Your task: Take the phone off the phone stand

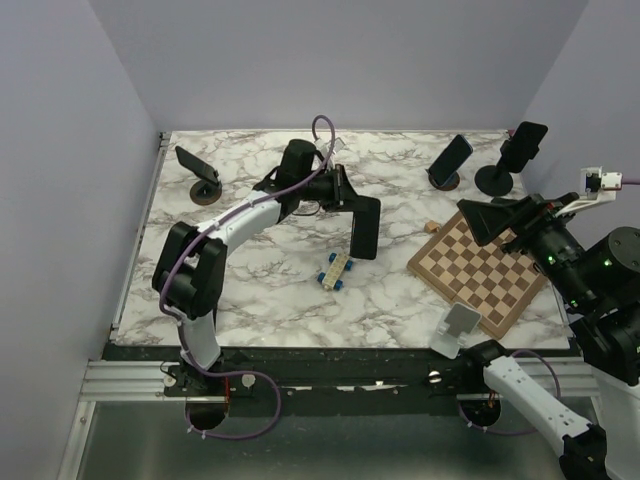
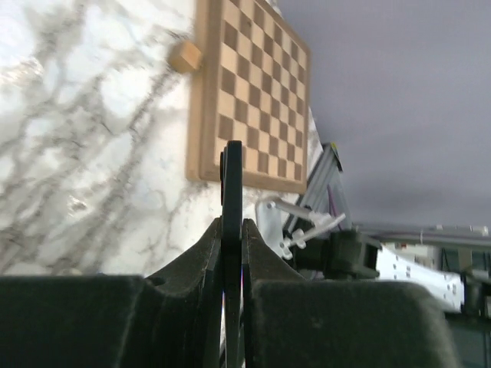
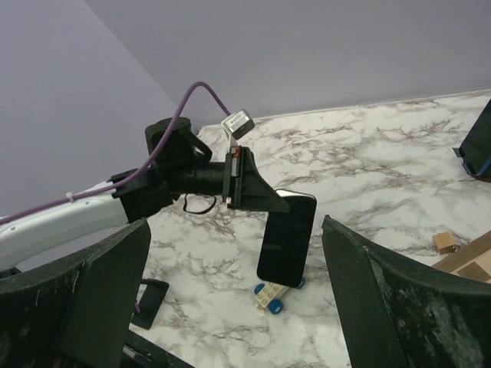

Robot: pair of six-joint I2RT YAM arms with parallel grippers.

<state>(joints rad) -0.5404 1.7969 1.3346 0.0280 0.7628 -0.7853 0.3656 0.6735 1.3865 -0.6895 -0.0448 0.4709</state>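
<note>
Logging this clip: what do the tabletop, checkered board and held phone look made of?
Tabletop: white with grey veins, marble-look, possibly laminate. Checkered board: matte wood, light and dark squares, tan frame. Phone in the left gripper: smooth black slab, likely glass or plastic.

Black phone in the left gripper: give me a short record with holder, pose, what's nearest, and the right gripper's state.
item: black slab phone
holder: left gripper, shut on its upper end
pose: upright, hanging lengthwise down
nearest thing: blue and beige block toy car, by the phone's lower end
right gripper: open, empty, near the wooden chessboard
</note>
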